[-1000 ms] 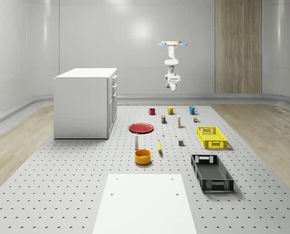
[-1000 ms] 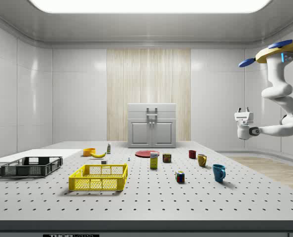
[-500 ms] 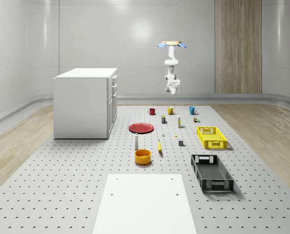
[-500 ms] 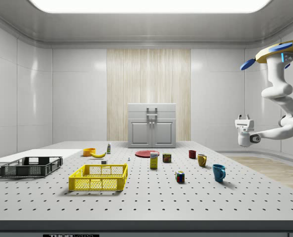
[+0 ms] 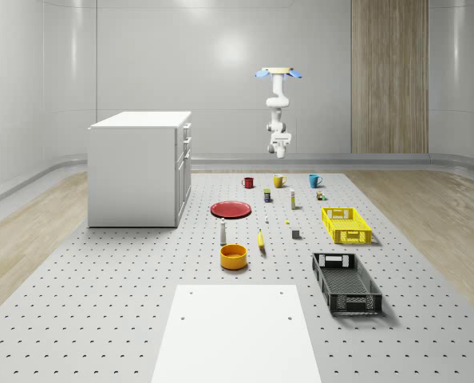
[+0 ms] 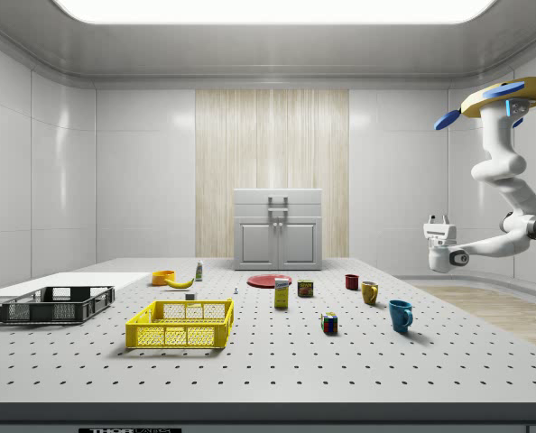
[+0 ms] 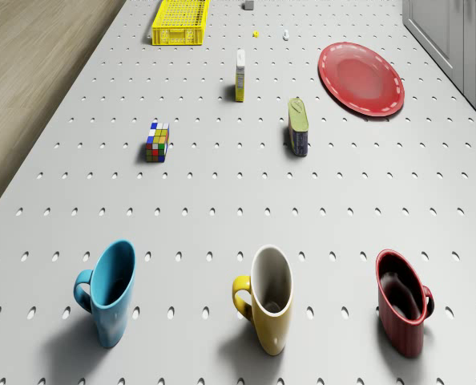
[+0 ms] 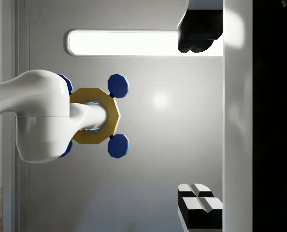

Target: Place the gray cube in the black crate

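Whole-scene view: drone is hovering high by the far end of the tabletop, up behind the row of mugs.
Arm: is hanging down from the drone and bending out sideways in the side view.
Gripper: is pointing upward, well above the tabletop; in the wrist view it is looking at the ceiling and the drone's underside.
Gripper state: fingers are sitting wide apart, released, nothing between them.
Gray cube: is sitting on the tabletop mid-way along, just to the whole-scene view's left of the yellow crate, well apart from the gripper.
Black crate: is lying nearer than the yellow crate, on the whole-scene view's right; cube is outside it, on its far side.
Mugs: blue mug, yellow mug and red mug are standing in a row at the far end.
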Available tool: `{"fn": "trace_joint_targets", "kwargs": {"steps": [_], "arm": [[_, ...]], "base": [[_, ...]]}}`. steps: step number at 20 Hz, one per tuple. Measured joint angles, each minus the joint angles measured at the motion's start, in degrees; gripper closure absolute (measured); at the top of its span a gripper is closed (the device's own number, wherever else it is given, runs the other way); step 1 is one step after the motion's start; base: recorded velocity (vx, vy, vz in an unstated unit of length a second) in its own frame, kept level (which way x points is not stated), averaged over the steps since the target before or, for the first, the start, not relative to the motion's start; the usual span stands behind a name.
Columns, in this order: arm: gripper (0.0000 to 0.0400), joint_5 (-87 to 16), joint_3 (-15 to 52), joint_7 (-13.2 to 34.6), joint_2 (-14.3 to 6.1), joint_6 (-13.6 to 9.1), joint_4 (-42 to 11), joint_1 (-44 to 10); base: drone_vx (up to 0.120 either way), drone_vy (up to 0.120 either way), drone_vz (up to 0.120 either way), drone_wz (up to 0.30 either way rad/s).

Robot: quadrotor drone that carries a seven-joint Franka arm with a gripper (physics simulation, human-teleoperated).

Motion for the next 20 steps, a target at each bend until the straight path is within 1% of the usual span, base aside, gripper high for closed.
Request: {"fn": "trace_joint_targets", "kwargs": {"steps": [20], "arm": [[0.0,-0.1,0.2,0.0,-0.3,0.5,0.1,-0.1]], "base": [[0.12,0.0,0.0,0.0]]}}
